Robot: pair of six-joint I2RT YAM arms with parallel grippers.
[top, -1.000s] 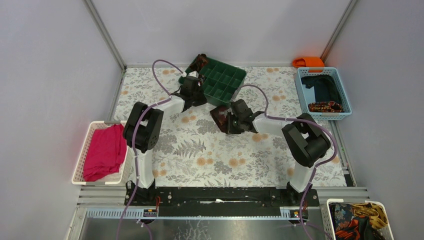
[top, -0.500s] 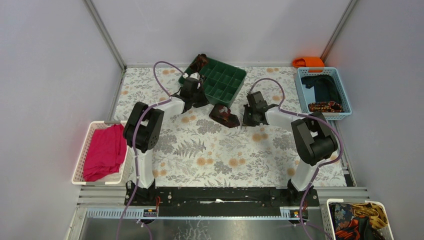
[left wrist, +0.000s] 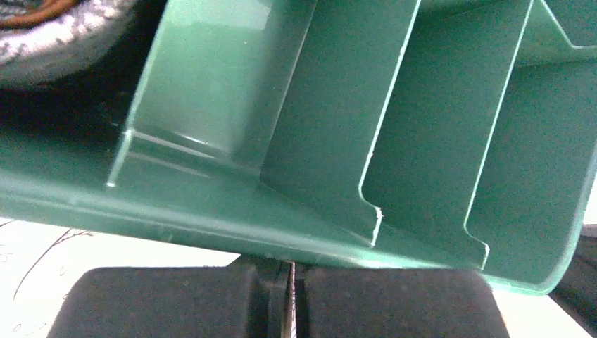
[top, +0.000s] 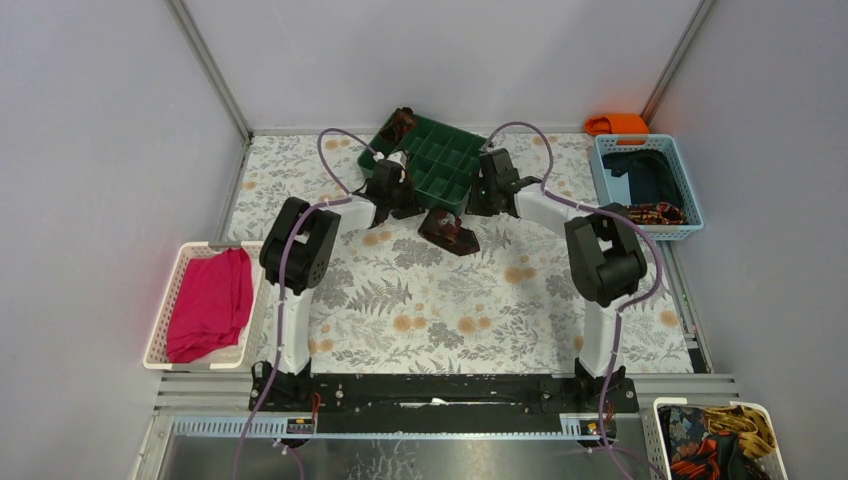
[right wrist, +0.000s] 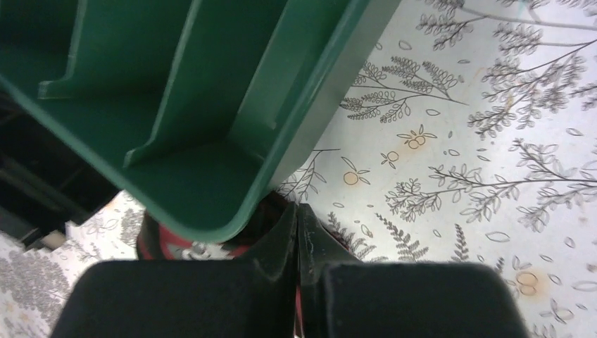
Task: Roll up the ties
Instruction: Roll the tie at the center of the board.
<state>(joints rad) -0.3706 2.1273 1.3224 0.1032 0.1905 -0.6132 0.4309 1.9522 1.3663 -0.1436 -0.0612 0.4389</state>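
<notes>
Seen from above, the left arm (top: 300, 250) rises from its base, bends at the elbow and reaches toward 1 o'clock. The right arm (top: 600, 255) mirrors it, bending and reaching toward 11 o'clock, so both wrists end up near each other at the far middle. The left gripper (left wrist: 291, 296) has its fingers pressed together. The right gripper (right wrist: 296, 239) is closed the same way.

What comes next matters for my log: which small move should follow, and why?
Probably open the right gripper and bring it to the loosely folded tie: it lies on the table beside the green tray, and that gripper is shut.
</notes>
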